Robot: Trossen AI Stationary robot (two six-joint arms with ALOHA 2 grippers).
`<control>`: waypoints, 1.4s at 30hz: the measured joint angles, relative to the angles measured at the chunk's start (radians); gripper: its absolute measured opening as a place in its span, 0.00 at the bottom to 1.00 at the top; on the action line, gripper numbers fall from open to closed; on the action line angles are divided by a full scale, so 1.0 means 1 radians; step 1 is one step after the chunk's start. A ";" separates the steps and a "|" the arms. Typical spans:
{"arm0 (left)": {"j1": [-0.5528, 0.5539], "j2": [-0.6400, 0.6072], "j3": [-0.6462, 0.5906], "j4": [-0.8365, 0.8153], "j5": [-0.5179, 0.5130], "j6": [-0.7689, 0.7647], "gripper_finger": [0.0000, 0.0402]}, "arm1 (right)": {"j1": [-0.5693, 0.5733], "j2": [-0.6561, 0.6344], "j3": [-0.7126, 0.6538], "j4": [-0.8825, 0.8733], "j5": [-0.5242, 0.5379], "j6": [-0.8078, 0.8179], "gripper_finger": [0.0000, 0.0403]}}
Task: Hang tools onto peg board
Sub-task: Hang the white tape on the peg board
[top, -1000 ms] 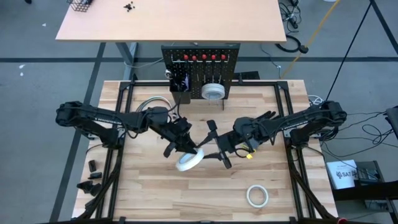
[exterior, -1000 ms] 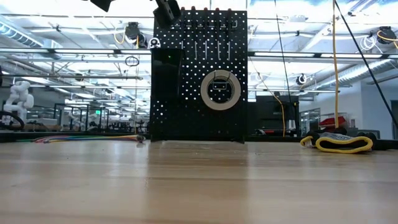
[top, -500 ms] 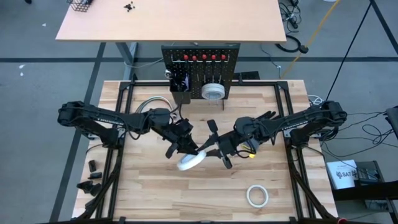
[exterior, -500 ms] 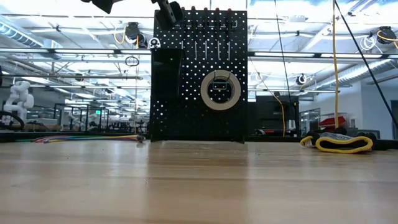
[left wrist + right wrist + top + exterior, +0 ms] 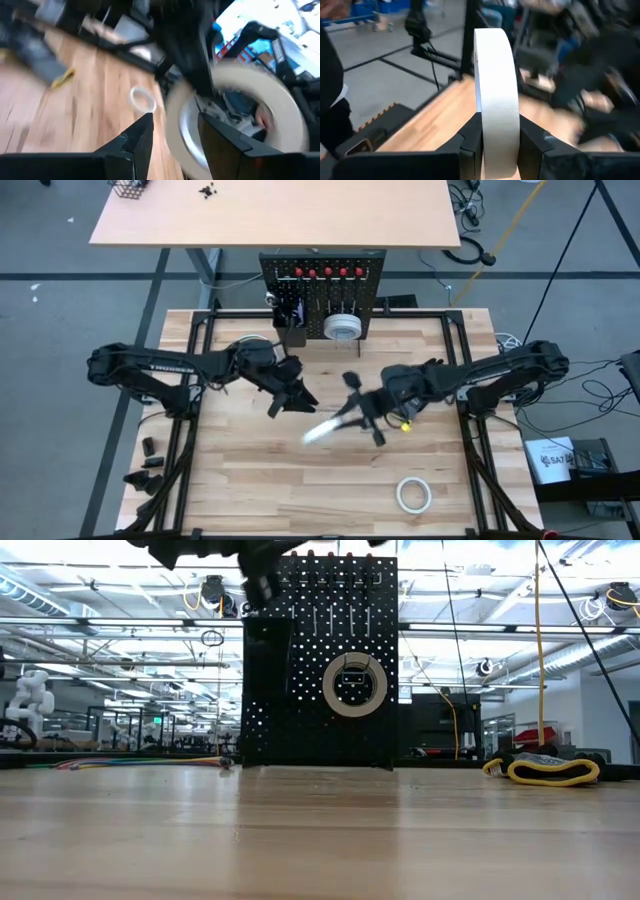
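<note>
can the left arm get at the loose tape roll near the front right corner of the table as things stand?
Probably not easily. That tape roll lies flat and uncovered, but the left gripper sits mid-table with open fingers, and the right gripper, shut on another tape roll, hangs between them. The right arm is nearer.

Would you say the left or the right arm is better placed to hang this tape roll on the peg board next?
Right: the right gripper grips the tape roll, while the left gripper is open and apart, and the peg board is ahead.
</note>
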 joint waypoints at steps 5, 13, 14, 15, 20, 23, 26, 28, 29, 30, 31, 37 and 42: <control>0.060 -0.048 0.000 -0.244 -0.007 0.003 0.40 | -0.044 -0.116 0.000 -0.227 0.031 0.089 0.18; 0.042 -0.144 -0.001 -0.353 -0.240 0.100 0.40 | -0.131 -0.339 -0.182 -0.292 0.255 0.107 0.18; 0.035 -0.151 -0.001 -0.347 -0.270 0.108 0.40 | -0.151 -0.364 -0.222 -0.262 0.273 0.119 0.18; 0.028 -0.157 -0.001 -0.339 -0.295 0.116 0.40 | -0.169 -0.379 -0.260 -0.233 0.286 0.134 0.18; 0.003 -0.159 -0.001 -0.311 -0.418 0.135 0.40 | -0.263 -0.380 -0.391 -0.006 0.297 0.206 0.18; 0.001 -0.154 -0.001 -0.284 -0.441 0.147 0.40 | -0.309 -0.362 -0.395 0.043 0.287 0.202 0.18; 0.000 -0.154 -0.001 -0.271 -0.446 0.155 0.40 | -0.355 -0.331 -0.398 0.032 0.284 0.204 0.18; 0.000 -0.154 -0.001 -0.259 -0.446 0.154 0.40 | -0.385 -0.313 -0.399 0.040 0.221 0.221 0.18; 0.000 -0.154 -0.001 -0.259 -0.447 0.154 0.40 | -0.397 -0.300 -0.398 0.054 0.187 0.229 0.18; 0.000 -0.154 -0.001 -0.260 -0.447 0.154 0.40 | -0.408 -0.289 -0.397 0.057 0.166 0.233 0.18; 0.000 -0.154 -0.001 -0.261 -0.447 0.154 0.40 | -0.418 -0.280 -0.397 0.051 0.154 0.232 0.18; 0.000 -0.153 -0.001 -0.260 -0.447 0.151 0.40 | -0.465 -0.232 -0.397 0.075 0.152 0.203 0.18; 0.000 -0.153 -0.001 -0.259 -0.447 0.151 0.40 | -0.506 -0.182 -0.397 0.129 0.099 0.200 0.18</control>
